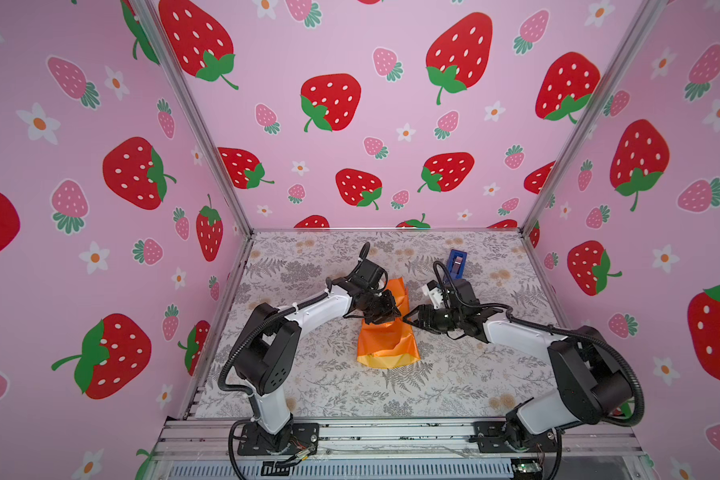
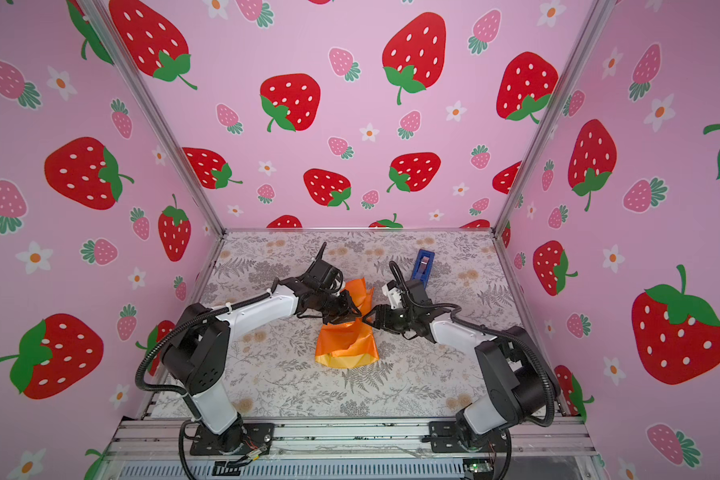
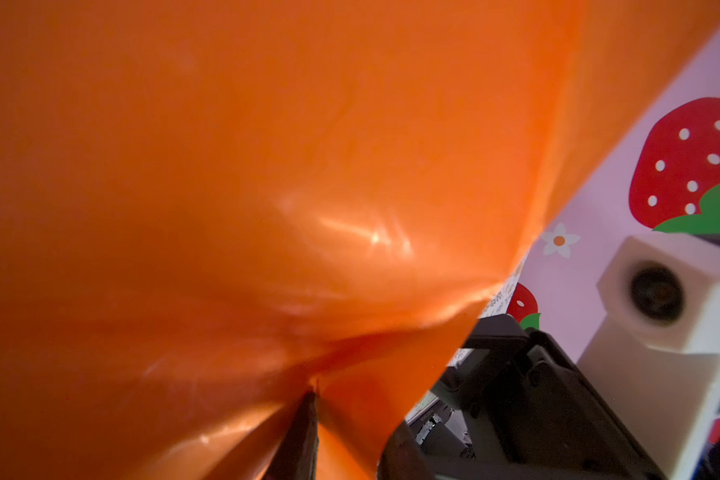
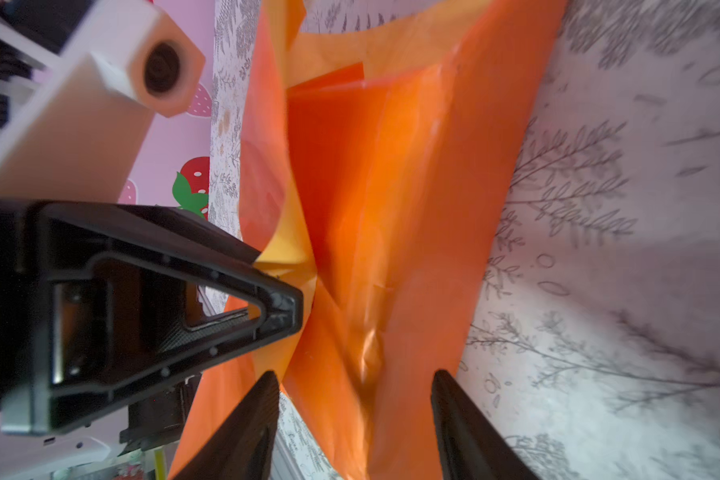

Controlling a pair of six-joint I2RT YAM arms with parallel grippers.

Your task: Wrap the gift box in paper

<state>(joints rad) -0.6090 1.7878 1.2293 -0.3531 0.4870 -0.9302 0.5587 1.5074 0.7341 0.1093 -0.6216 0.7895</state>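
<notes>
One paper [image 1: 387,345], glossy orange side out, lay folded in a loose tube at the middle of the surface [image 1: 454,374]. Its near edge gaped on the pale yellow lining, and a flap stood up at its far end. The gift box showed in no view. Two grippers met over the far half. The left gripper [image 1: 385,311] touched the paper, but whether its jaws were spread or closed could not be told. The right gripper [image 4: 355,374] held its jaws spread at the sheet's right edge. One blue tape dispenser [image 1: 457,262] stood well apart, near the back. Bare surface lay open on the near side and both flanks.
</notes>
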